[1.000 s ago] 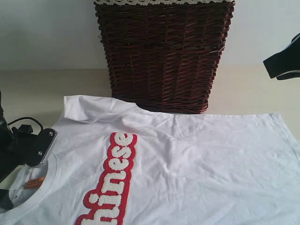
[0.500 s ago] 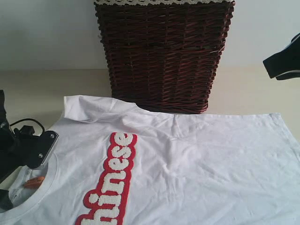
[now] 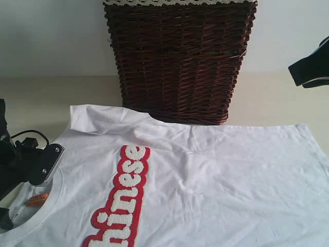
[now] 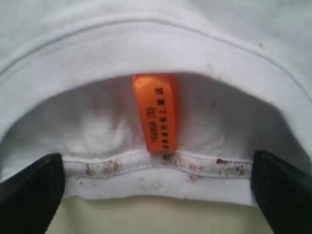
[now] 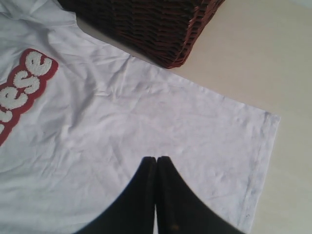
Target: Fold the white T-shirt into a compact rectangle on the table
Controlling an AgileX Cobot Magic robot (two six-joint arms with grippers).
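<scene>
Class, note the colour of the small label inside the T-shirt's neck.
The label is orange with dark print, shown best in the left wrist view.

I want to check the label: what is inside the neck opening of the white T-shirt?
An orange tag hangs inside the collar of the white T-shirt, by a seam with brownish specks. Deeper inside is covered by cloth; the tag's print is unreadable.

I work at what looks like a laundry-folding test bench more than a home: a wide cream table [image 3: 36, 98] set against a plain blue-grey wall [image 3: 51, 36]. At the far side stands a dark wicker basket [image 3: 180, 67] with lace trim [image 3: 180, 2]. Nearer me, a tee [image 3: 231, 175] lies spread flat.
</scene>
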